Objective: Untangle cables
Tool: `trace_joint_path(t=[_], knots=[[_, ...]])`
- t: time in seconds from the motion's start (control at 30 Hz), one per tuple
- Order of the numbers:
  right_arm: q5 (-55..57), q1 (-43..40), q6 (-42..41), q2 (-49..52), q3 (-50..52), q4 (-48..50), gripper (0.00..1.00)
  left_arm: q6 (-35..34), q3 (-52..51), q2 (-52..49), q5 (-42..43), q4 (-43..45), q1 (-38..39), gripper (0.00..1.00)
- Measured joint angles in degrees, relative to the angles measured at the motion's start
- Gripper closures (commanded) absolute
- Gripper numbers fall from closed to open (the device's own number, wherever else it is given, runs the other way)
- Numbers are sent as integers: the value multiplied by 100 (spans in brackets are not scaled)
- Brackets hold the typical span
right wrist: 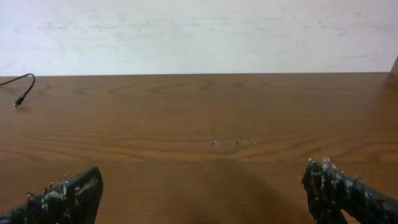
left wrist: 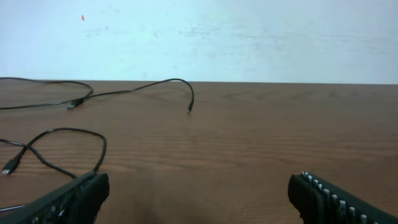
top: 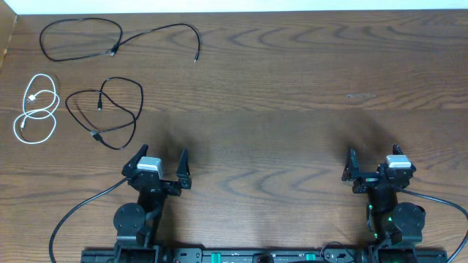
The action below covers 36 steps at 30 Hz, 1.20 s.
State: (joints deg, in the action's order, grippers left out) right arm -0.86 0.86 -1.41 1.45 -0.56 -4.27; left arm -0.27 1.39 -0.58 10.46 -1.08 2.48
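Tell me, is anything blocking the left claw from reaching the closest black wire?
No, nothing visible does. Only bare brown wooden table lies between the open left gripper and the nearest thin black looped cable, just ahead and to its left. The thin white cable and other black cable lie farther away.

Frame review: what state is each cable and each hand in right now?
far black cable: lying alone, one loose loop with a tail
near black cable: apart from the others, loosely looped over itself
white cable: apart, in small loops
left hand: open, empty
right hand: open, empty
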Motion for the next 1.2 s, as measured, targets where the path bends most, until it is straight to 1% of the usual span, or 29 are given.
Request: trace_joint_path(t=[0.3, 1.2], knots=[[0, 0, 0, 0, 0, 0, 1, -44, 2, 0, -181, -57, -13, 2], [0, 0, 0, 0, 0, 0, 1, -85, 2, 0, -186, -57, -13, 2]])
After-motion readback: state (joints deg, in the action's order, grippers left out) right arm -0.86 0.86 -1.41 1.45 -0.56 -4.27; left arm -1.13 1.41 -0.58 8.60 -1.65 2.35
